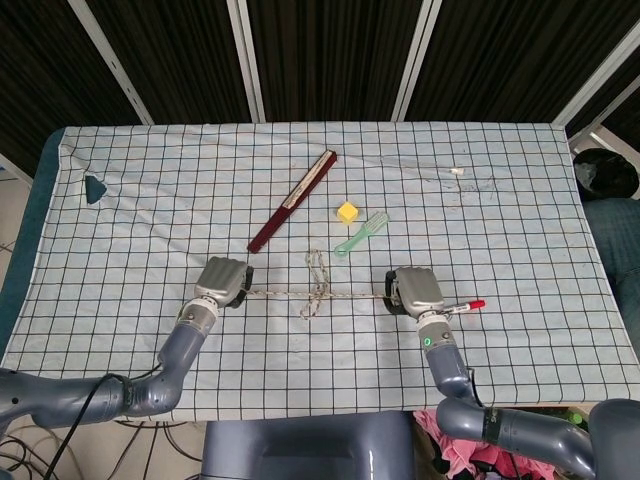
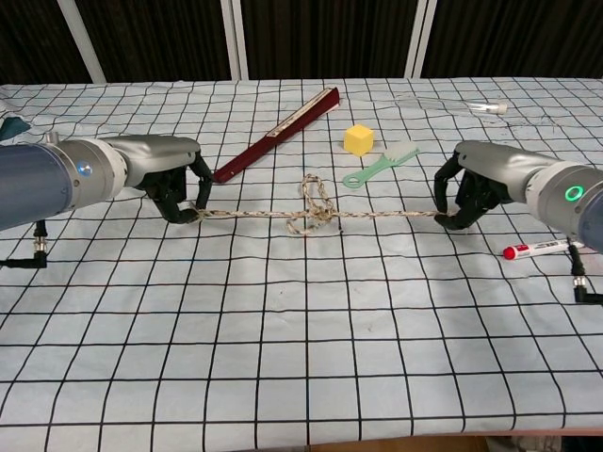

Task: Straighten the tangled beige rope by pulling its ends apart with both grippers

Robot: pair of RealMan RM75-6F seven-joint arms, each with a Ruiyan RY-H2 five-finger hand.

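The beige rope (image 2: 311, 212) (image 1: 315, 290) runs almost straight across the checked cloth, with a small looped knot left at its middle. My left hand (image 2: 170, 179) (image 1: 222, 280) grips the rope's left end, fingers curled just above the cloth. My right hand (image 2: 480, 184) (image 1: 418, 290) grips the right end the same way. Between the two hands the rope is taut, low over the table.
A dark red folded fan (image 2: 278, 132) lies diagonally behind the rope. Behind the knot sit a yellow cube (image 2: 358, 139) and a green comb (image 2: 382, 168). A red marker (image 2: 532, 249) lies just right of my right hand. A small white tube (image 2: 485, 107) lies far right.
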